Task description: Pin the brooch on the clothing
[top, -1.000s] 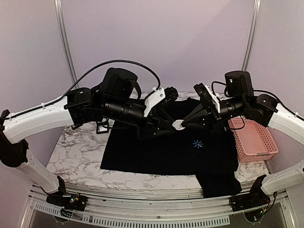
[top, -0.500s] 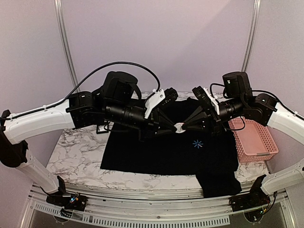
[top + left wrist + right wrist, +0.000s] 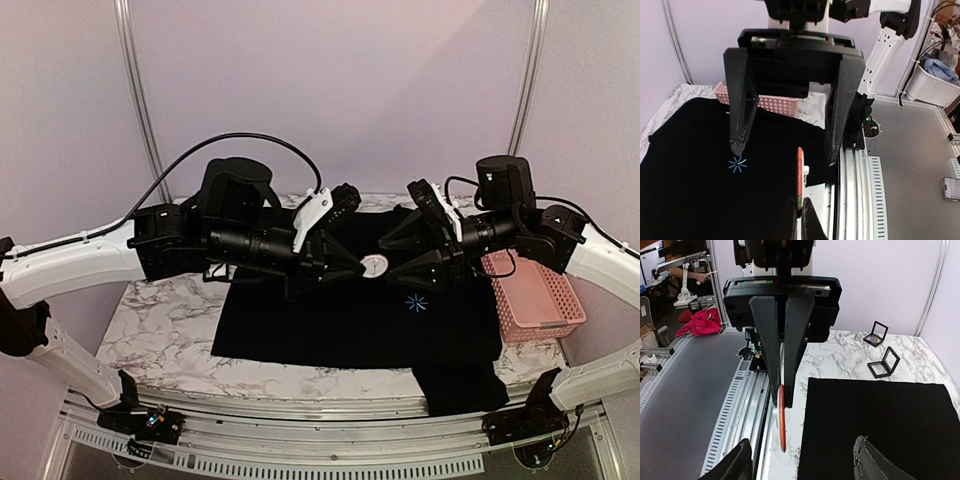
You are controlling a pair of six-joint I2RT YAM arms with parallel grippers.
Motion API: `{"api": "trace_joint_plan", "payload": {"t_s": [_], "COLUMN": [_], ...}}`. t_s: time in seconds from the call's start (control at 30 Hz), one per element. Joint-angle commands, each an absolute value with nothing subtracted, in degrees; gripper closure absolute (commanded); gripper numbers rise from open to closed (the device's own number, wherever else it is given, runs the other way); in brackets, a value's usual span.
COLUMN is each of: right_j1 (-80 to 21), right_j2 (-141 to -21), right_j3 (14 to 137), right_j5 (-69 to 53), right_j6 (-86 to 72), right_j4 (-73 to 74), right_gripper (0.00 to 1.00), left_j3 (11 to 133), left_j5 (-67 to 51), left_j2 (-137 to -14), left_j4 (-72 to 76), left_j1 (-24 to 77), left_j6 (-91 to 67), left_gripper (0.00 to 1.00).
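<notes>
Top external, centre of frame: left gripper clamped on the brooch, above the black T-shirt spread across the lower middle. Just right of it, right gripper with fingers wide apart, facing the disc. Probably a regrasp: hold the disc steady, close squarely on its rim, avoid twisting.

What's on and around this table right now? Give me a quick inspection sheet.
Surface: marbled white tabletop, partly covered.
Job's things: black T-shirt with blue starburst, spread out; round orange-rimmed brooch held in the air over it.
Clutter: pink plastic basket; one small black frame box and another.
Grippers: left gripper shut on brooch; right gripper open, facing it.
Cables: black cable arching over left arm.
Surroundings: lilac walls, metal poles.
</notes>
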State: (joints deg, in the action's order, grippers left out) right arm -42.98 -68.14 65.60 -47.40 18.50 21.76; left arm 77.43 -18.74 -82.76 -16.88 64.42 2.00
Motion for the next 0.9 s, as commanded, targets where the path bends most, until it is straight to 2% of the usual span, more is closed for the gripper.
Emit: {"api": "trace_joint_plan", "payload": {"t_s": [0.0, 0.27, 0.5, 0.63, 0.73, 0.87], "right_j1": [-42.7, -42.8, -43.6, -44.4, -44.5, -44.5], "right_j2": [-63.7, -63.3, -65.2, -67.6, -68.1, -67.4], "right_j3": [59.0, 49.7, 50.0, 50.6, 50.7, 49.7], "right_j5": [-45.2, -45.0, -47.0, -47.2, -47.4, -48.4], "right_j6": [11.6, -4.4, -9.3, -9.6, -9.3, -9.4], "right_j4": [10.9, -16.2, -21.7, -21.7, -21.5, -24.0], "right_gripper": [0.30, 0.35, 0.39, 0.49, 0.51, 0.60], "left_j3": [74.9, 73.7, 72.7, 72.8, 72.8, 72.8], "left_j5": [-18.0, -15.1, -14.4, -13.8, -14.3, -13.7], "left_j2": [-79.0, -78.5, -78.5, -78.8, -78.7, -78.9], "left_j4": [-11.3, -10.0, -8.4, -7.7, -8.1, -8.3], "left_j1": [64.7, 64.9, 65.4, 65.4, 65.6, 65.7], "left_j6": [3.1, 4.5, 5.8, 6.0, 6.6, 6.8], "left_gripper": [1.00, 1.00, 1.00, 1.00, 1.00, 1.00]}}
